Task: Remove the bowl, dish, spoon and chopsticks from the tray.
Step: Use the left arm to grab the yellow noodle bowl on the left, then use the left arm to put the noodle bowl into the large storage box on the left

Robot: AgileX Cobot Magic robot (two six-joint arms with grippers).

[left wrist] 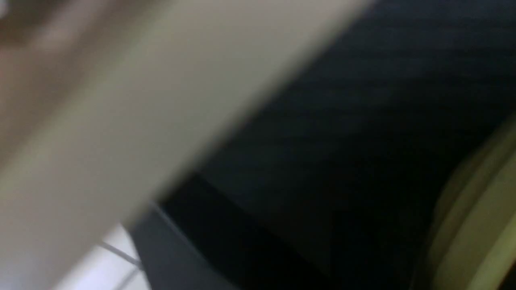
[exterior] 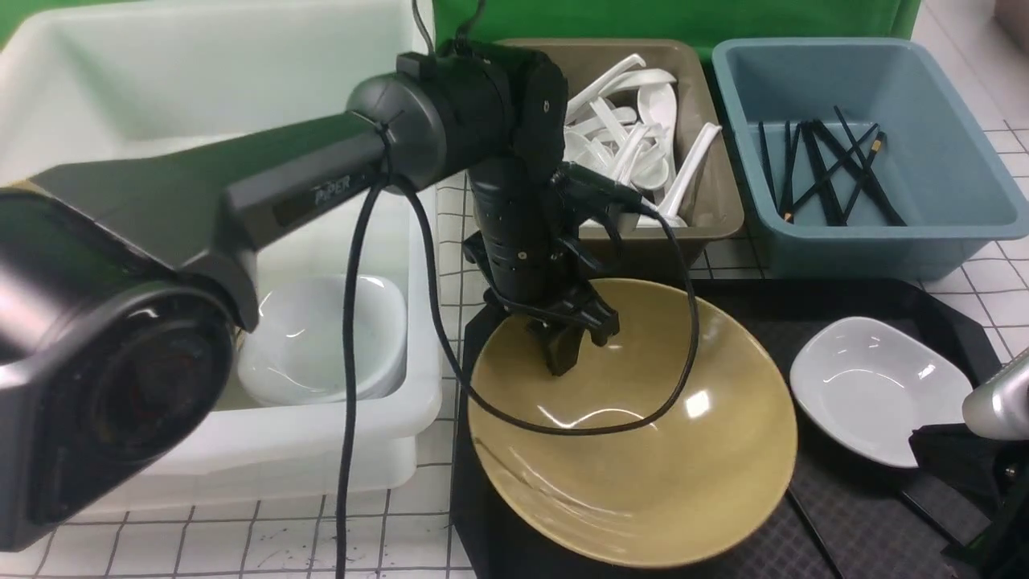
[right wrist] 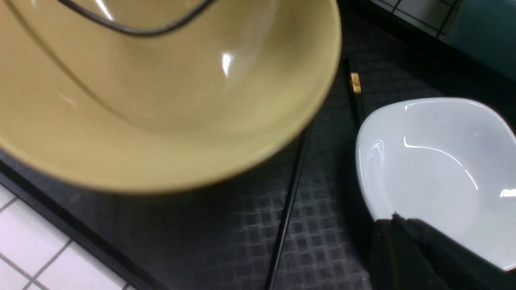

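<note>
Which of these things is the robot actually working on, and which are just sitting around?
Job: bowl, dish, chopsticks, tray, white tub, spoon bin, blue bin.
Lying about: what's already in them.

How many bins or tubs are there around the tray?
3: the white tub left of the tray, the olive bin behind it, and the blue bin behind its right side. More may lie outside the frame.

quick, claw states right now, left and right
left claw: closing on the bowl at its far rim
right claw: closed, nothing seen in it
</note>
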